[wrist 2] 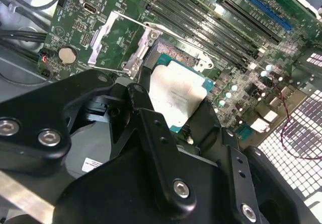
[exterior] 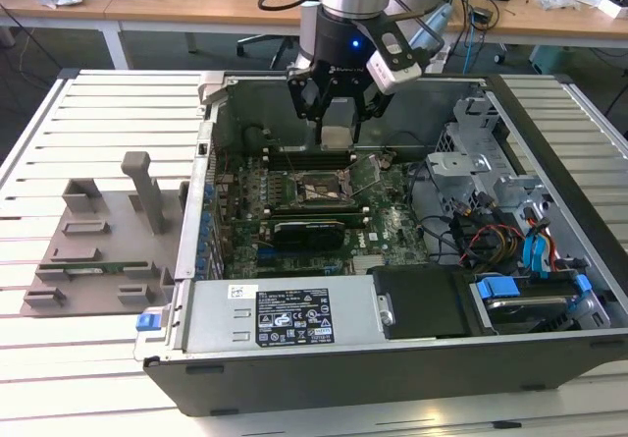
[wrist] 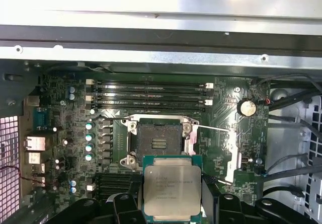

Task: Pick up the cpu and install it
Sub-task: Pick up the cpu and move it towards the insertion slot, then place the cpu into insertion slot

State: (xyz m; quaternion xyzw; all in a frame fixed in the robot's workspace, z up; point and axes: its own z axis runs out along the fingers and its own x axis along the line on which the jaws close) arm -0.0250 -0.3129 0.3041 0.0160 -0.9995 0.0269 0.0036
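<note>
The cpu (wrist: 171,186) is a flat square chip with a silvery top and a thin green edge. My gripper (wrist: 171,200) is shut on it by two opposite sides. In the exterior view the gripper (exterior: 337,123) hangs inside the open computer case (exterior: 324,368), a little above the motherboard and towards the back of it. The black cpu socket (wrist: 160,141) lies bare, with its metal load frame (wrist: 227,151) swung open beside it. In the second wrist view the cpu (wrist 2: 177,94) hovers next to the socket (wrist 2: 173,54), partly overlapping its edge and apart from it.
Black memory slots (wrist: 151,94) run beside the socket. A black card (exterior: 309,229), a power supply (exterior: 285,314), a drive cage with blue tabs (exterior: 535,260) and cables (exterior: 481,236) crowd the case. A grey fixture tray (exterior: 98,245) sits on the slatted table at the exterior view's left.
</note>
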